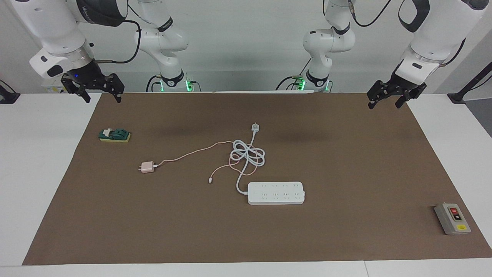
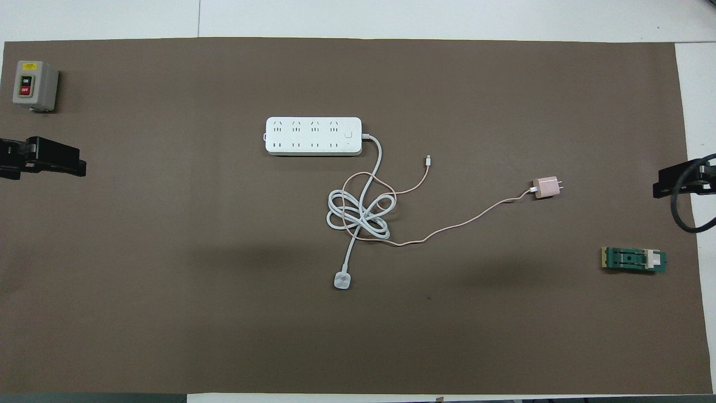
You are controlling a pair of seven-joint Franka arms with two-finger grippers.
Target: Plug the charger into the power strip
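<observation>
- Left gripper (image 1: 385, 102) is raised over the middle of the mat's (image 1: 346, 161) edge at the left arm's end, wrist tilted down toward the table; fingers are spread apart and nothing is held.
- Right gripper (image 1: 101, 97) is raised over the middle of the mat's edge at the right arm's end, also tilted down; fingers are spread wide and nothing is held.
- Power strip (image 1: 276, 192) is laid flat mid-mat, sockets up; it is taken as the landmark below.
- Charger (image 1: 146, 167) is laid on the mat, well apart from the power strip, toward the right arm's end and slightly nearer the robots; prongs are pointed away from the strip.
- Pink cable (image 1: 192, 153) is run from the charger to the coiled white cord (image 1: 247, 156), which lies nearer the robots than the strip; the two are tangled there.
- White plug (image 1: 255, 127) is lying nearer the robots than the coil.
- Grey switch box (image 1: 452, 219) is placed well apart from the strip, toward the left arm's end.
- Green block (image 1: 114, 135) is placed well apart from the strip, toward the right arm's end.
- Facing view: full arms, wrists and spread fingers are shown.
- Overhead view: only black gripper tips are seen at the frame edges; socket rows (image 2: 305, 136) and the charger's prongs (image 2: 560, 186) are shown more clearly.
</observation>
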